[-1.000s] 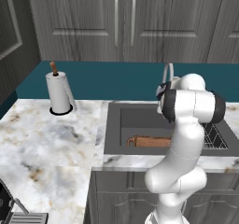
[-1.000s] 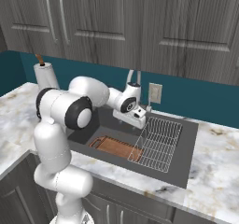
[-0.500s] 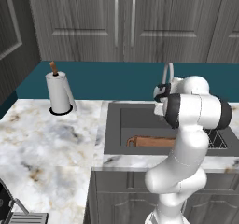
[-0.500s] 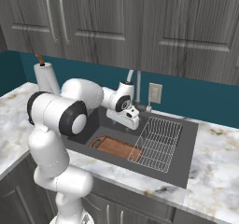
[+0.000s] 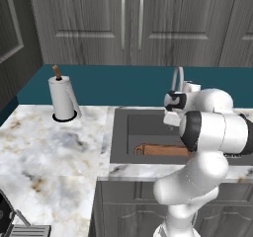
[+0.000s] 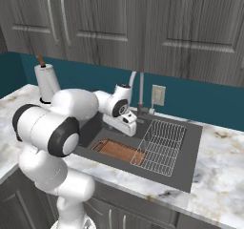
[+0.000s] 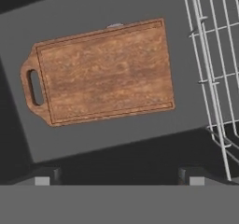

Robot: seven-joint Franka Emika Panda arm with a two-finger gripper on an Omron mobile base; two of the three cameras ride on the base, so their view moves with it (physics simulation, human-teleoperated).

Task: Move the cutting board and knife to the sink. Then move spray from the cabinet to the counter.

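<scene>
The cutting board [image 7: 100, 71], reddish-brown wood with a handle cut-out, lies flat on the floor of the dark grey sink [image 5: 143, 127], at its left half [image 6: 116, 150]. My gripper [image 7: 117, 177] hangs above the basin, straight over the board's near edge, open and empty. From the right base view the gripper [image 6: 125, 125] sits between the faucet [image 6: 138, 87] and the board. The knife and the spray are out of view.
A wire rack [image 6: 159, 140] fills the sink's right half, close beside the board [image 7: 214, 55]. A paper towel roll [image 5: 62, 98] stands on the marble counter [image 5: 49, 152] left of the sink. Closed grey cupboard doors [image 5: 131, 23] hang above the teal backsplash.
The hand has swung a little to the left, from the rack's edge to over the board. The arm's upper links have turned. The board lies still and the jaws stay open.
</scene>
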